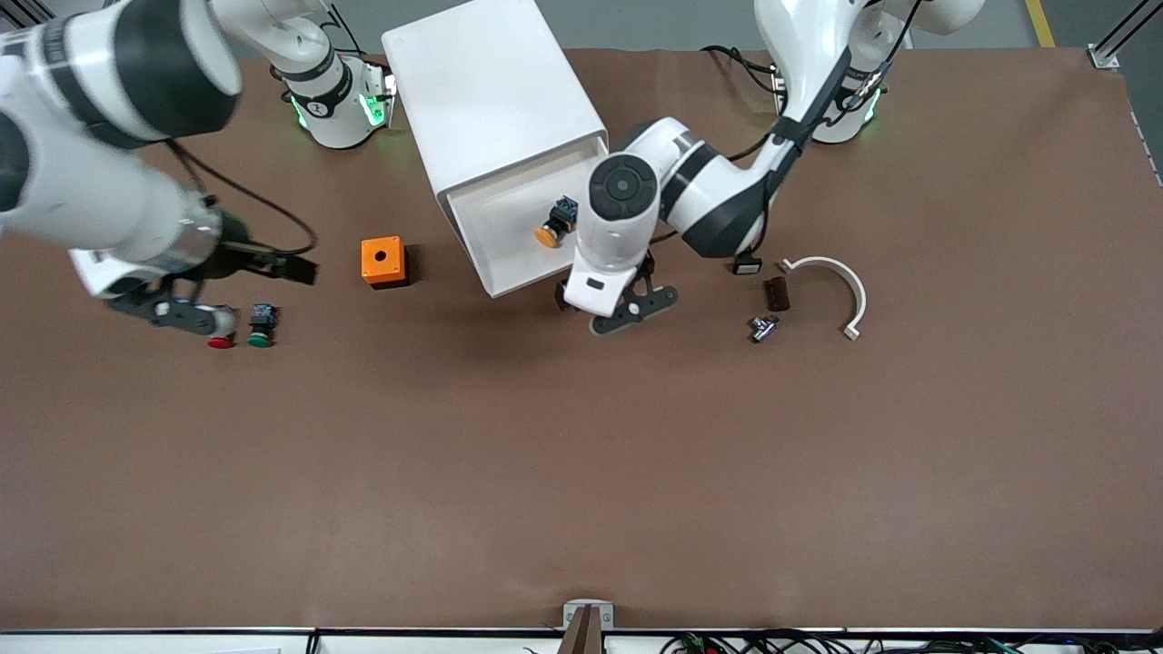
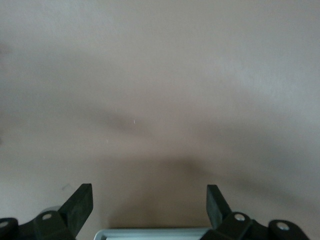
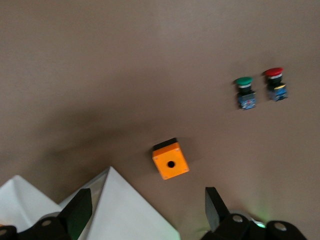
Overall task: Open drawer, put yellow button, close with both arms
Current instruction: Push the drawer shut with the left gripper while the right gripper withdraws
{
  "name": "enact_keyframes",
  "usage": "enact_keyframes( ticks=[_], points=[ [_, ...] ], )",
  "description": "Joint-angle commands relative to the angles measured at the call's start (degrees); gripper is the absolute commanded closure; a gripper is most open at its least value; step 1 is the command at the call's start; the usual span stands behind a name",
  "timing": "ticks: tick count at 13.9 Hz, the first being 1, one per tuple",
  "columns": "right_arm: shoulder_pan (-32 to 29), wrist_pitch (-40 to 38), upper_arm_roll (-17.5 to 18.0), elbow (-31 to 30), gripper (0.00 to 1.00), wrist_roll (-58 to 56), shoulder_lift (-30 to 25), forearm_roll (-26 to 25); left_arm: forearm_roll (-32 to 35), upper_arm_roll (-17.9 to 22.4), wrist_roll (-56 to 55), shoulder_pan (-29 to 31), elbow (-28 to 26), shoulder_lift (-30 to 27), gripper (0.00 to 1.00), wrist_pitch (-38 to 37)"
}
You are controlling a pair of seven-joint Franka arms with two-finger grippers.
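The white cabinet (image 1: 491, 91) lies at the middle of the table near the robots' bases. Its uppermost drawer (image 1: 509, 213) is pulled out, and the yellow button (image 1: 554, 227) lies on its side in the white tray. My left gripper (image 1: 627, 309) is open and empty, well above the table just at the drawer's front. In the left wrist view my left gripper (image 2: 150, 192) shows wide apart, with a pale edge of the drawer (image 2: 150, 233) between its jaws. My right gripper (image 1: 186, 313) is up in the air toward the right arm's end, open and empty (image 3: 147, 195).
An orange box (image 1: 382, 262) with a hole stands beside the cabinet. A red button (image 1: 219, 341) and a green button (image 1: 260, 338) lie toward the right arm's end. A white curved piece (image 1: 840, 282), a dark block (image 1: 776, 292) and a small metal part (image 1: 763, 327) lie toward the left arm's end.
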Motion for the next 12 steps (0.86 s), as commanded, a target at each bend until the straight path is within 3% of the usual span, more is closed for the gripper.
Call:
enact_keyframes(
  ticks=[1, 6, 12],
  points=[
    [-8.2, -2.4, 1.4, -0.1, 0.0, -10.8, -1.1, -0.4, 1.4, 0.2, -1.1, -2.3, -3.0, -2.1, 0.0, 1.4],
    [-10.9, -3.1, 1.5, -0.1, 0.0, -15.3, -0.6, -3.8, 1.0, -0.2, -4.2, -5.9, -2.8, -2.4, 0.0, 1.4],
    [-11.2, -3.6, 1.5, 1.0, 0.0, -15.2, -0.6, -5.5, -1.5, -4.3, -10.6, -6.2, -2.8, -1.8, 0.0, 1.2]
  ],
)
